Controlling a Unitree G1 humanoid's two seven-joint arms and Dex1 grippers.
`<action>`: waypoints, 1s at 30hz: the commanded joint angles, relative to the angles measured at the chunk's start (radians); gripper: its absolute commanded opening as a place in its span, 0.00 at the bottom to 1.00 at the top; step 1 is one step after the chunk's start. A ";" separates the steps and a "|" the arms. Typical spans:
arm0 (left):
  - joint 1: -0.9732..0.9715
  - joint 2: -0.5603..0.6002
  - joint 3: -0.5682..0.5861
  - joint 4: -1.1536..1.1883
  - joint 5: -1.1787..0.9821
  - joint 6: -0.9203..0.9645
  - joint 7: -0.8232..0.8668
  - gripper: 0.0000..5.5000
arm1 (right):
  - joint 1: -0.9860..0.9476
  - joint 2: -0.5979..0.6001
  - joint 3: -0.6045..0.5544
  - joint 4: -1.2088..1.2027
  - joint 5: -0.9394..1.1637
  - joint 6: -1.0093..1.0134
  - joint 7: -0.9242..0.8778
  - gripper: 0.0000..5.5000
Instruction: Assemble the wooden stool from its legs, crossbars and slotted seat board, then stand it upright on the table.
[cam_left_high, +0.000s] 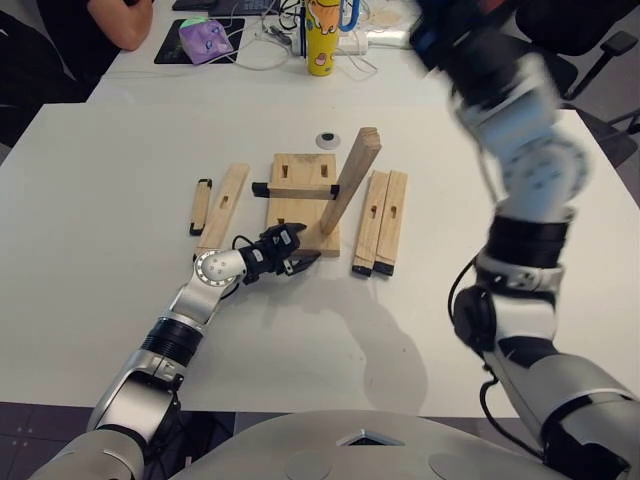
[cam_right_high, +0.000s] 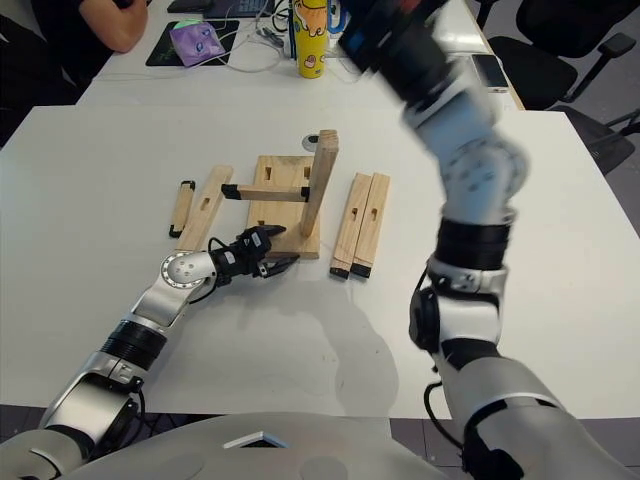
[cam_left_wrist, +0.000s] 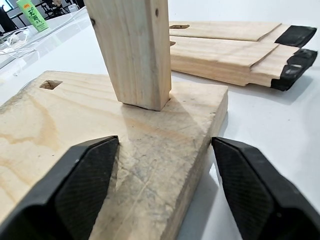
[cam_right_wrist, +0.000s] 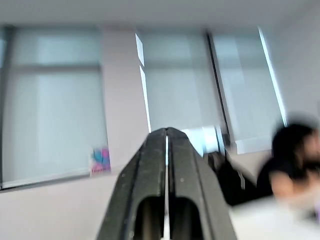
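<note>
- The left wrist view shows the leg (cam_left_wrist: 132, 50) foot seated in the seat board (cam_left_wrist: 75, 150) near its near right corner, and an unfilled slot (cam_left_wrist: 50, 84) farther along. The head views show these only small.
- The right wrist view shows the right gripper (cam_right_wrist: 166, 135) with its fingers pressed together, holding nothing, pointed at windows.
- In the head views the board (cam_left_high: 300, 205) lies near the middle of the table (cam_left_high: 100, 250), well apart from every edge. The leg (cam_left_high: 350, 185) stands on it, leaning slightly.
- A crossbar (cam_left_high: 295, 190) reaches left from the leg. I cannot tell whether it rests on the board.
- Two legs (cam_left_high: 380, 222) lie just right of the board. Another leg (cam_left_high: 222, 208) and a short bar (cam_left_high: 201, 206) lie to its left.
- The left arm lies low over the table's near part, forearm angled toward the far right. The left gripper (cam_left_high: 305, 250) is spread open at the board's near edge, one finger (cam_left_wrist: 85, 185) over the board top and the other (cam_left_wrist: 255, 195) over the table beside its edge.
- The right arm is raised high above the table's far right.
</note>
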 joint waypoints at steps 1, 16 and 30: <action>0.073 0.018 -0.050 0.114 0.073 0.116 -0.026 0.62 | 0.359 -0.055 0.198 0.025 -0.167 0.079 -0.036 0.00; 0.095 0.016 -0.032 0.123 0.071 0.123 -0.012 0.62 | -0.070 0.057 -0.202 -0.079 0.268 -0.080 -0.108 0.00; 0.100 0.004 -0.023 0.122 0.064 0.138 0.001 0.62 | 0.061 0.013 -0.135 0.036 -0.052 -0.291 -0.210 0.00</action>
